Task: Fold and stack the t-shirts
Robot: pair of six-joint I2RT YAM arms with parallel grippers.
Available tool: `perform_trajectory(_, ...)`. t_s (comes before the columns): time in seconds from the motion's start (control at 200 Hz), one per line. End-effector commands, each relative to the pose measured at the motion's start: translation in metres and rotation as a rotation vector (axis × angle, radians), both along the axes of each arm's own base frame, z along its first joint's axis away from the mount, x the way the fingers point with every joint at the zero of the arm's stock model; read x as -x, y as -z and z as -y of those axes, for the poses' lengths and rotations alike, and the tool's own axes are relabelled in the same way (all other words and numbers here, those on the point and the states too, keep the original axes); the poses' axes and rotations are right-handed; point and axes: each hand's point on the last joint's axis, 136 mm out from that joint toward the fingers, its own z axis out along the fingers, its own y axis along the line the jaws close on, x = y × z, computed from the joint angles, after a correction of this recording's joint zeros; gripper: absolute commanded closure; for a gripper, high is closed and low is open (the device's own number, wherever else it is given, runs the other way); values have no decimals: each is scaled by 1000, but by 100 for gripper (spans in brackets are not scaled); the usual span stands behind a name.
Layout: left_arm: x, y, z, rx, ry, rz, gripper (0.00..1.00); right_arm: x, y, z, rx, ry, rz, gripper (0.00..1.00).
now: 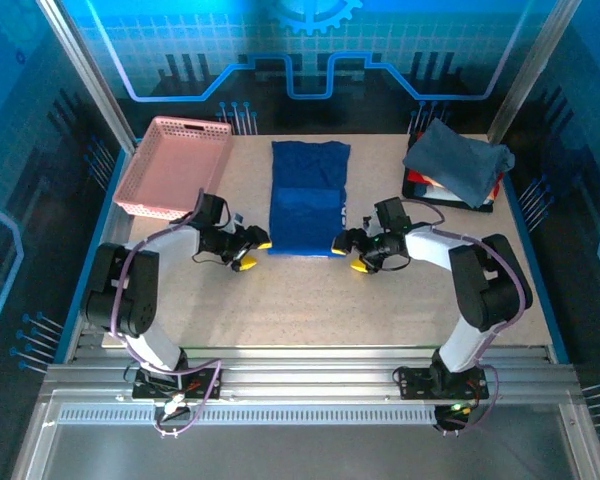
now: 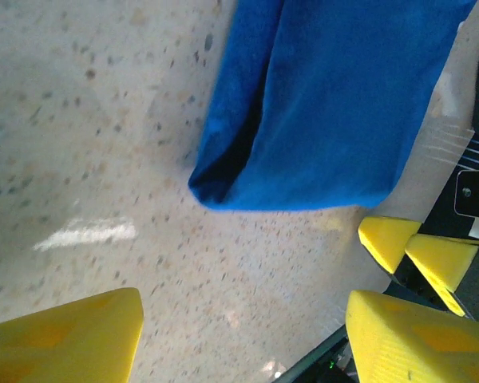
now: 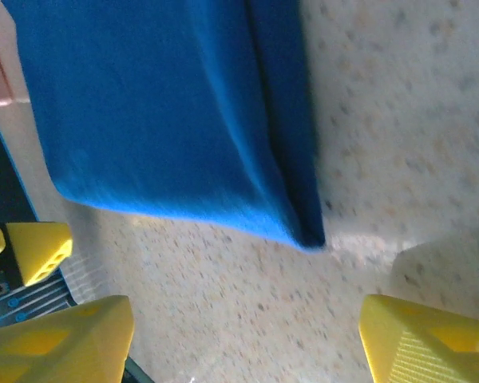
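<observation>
So, both sets of jaws are at the near end of the folded blue shirt, holding nothing.
The royal-blue t-shirt lies folded into a long strip in the middle of the worktop, running away from the arms. The left jaws sit just off its near left corner and the right jaws just off its near right corner, both spread apart and empty, low over the speckled surface. The grey-blue t-shirt is crumpled at the far right, on something dark and red I can't make out. The pink basket is far left.
</observation>
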Motion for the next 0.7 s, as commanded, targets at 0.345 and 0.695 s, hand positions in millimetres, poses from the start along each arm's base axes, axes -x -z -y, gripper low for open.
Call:
perform_trajectory(0.345, -54, 19, 30, 30, -3, -7, 42, -48, 14, -25, -46, 25, -15, 43)
perform_trajectory(0.695, -15, 0, 14, -70, 50, -21, 100, -11, -3, -8, 37, 19, -116, 100)
